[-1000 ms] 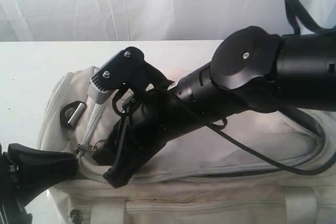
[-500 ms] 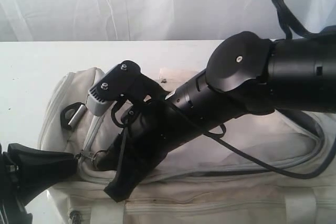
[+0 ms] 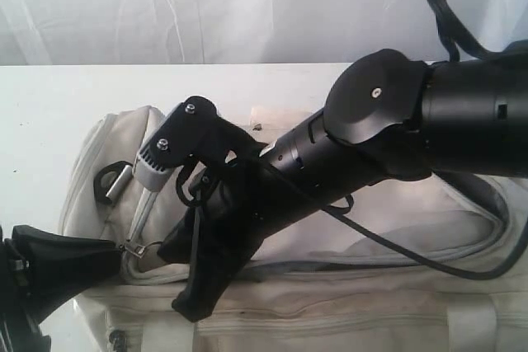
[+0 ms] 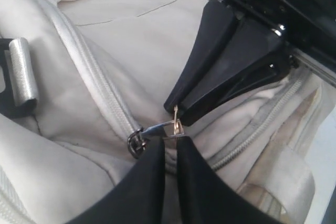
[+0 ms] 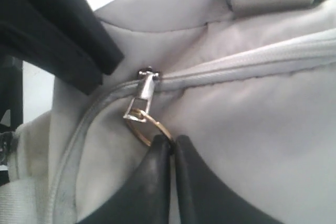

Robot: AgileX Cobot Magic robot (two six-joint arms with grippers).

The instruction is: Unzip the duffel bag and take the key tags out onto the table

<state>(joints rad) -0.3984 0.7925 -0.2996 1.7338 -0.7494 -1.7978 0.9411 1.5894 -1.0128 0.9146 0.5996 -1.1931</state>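
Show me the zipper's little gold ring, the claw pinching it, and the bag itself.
zipper ring (image 5: pixel 153 124), right wrist view, gold loop's curve.
right gripper (image 5: pixel 172 142), right wrist view, between its fingertips.
duffel bag (image 5: pixel 262 129), right wrist view, bare cream fabric.

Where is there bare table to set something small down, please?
Bare table lies past the duffel bag's D-ring end and in the strip between bag and curtain. That end of the bag is crowded: left fingers hold the fabric and right fingers pinch the zipper pull there.

Wrist views (close) share zipper pull (image 4: pixel 157 128).
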